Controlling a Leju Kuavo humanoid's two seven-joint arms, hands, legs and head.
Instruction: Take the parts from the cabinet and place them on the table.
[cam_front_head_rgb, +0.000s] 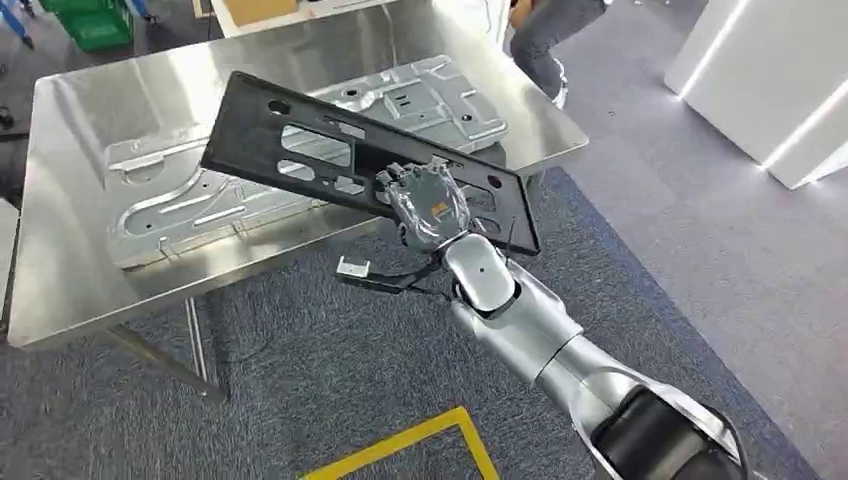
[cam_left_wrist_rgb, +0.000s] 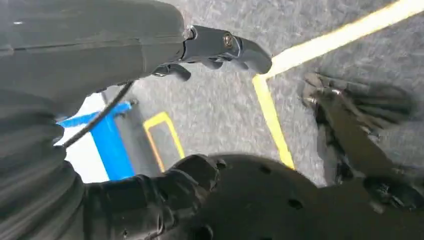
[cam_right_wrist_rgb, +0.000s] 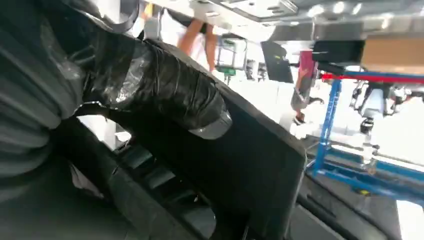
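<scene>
Right robot hand (cam_front_head_rgb: 432, 205) grips black panel (cam_front_head_rgb: 300, 150) above steel table (cam_front_head_rgb: 70, 270).

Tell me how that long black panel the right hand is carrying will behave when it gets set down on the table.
The black panel looks rigid: held near its middle by the right hand, it shows no sag. Its cut-outs suggest it is light for its length. Flat and long, it should lie steady on the metal table, though it may slide.

no legible text or labels

We see a black panel (cam_front_head_rgb: 300, 140) over a shiny silver table (cam_front_head_rgb: 70, 260). The carpet (cam_front_head_rgb: 300, 370) is speckled grey, with yellow tape (cam_front_head_rgb: 420, 435) near us.
</scene>
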